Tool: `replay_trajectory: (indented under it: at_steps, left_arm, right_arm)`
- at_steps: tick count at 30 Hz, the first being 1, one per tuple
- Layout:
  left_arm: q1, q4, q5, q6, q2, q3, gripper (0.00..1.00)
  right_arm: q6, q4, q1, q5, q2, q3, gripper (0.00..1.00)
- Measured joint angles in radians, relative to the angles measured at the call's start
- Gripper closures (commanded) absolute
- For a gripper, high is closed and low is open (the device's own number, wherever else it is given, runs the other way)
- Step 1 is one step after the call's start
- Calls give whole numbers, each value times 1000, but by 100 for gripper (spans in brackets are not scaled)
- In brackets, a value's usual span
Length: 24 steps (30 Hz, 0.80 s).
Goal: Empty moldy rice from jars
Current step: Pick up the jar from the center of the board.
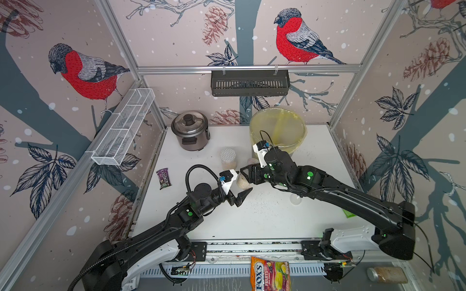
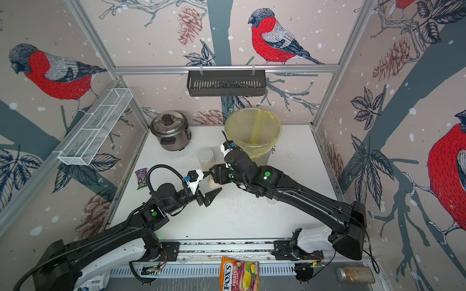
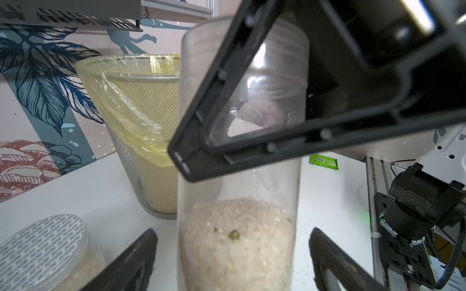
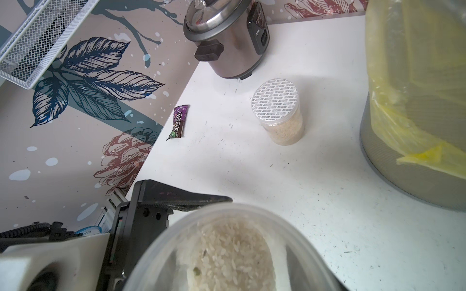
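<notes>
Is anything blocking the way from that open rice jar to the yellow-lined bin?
Nothing visible. The right tool holds the narrow clear jar of pale rice, and the white table between it and the mesh bin with the yellow bag is bare. The wider silver-lidded jar stands off to one side.

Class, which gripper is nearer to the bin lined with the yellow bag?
Right. The right gripper, clamped on a narrow jar, sits just in front of the bin; the left gripper is farther forward, open around that jar's base.
</notes>
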Motion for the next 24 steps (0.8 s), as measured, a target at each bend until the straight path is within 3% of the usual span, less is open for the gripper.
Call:
replay_trajectory:
  at_steps: [20,24]
  left_arm:
    - [-6,3,31,8,66,37,18]
    - [-6,5,30,8,72,40,26]
  right_arm:
    - [4,35,-1,-18,-20,-23,47]
    - [4,41,-1,-18,-28,-36,47]
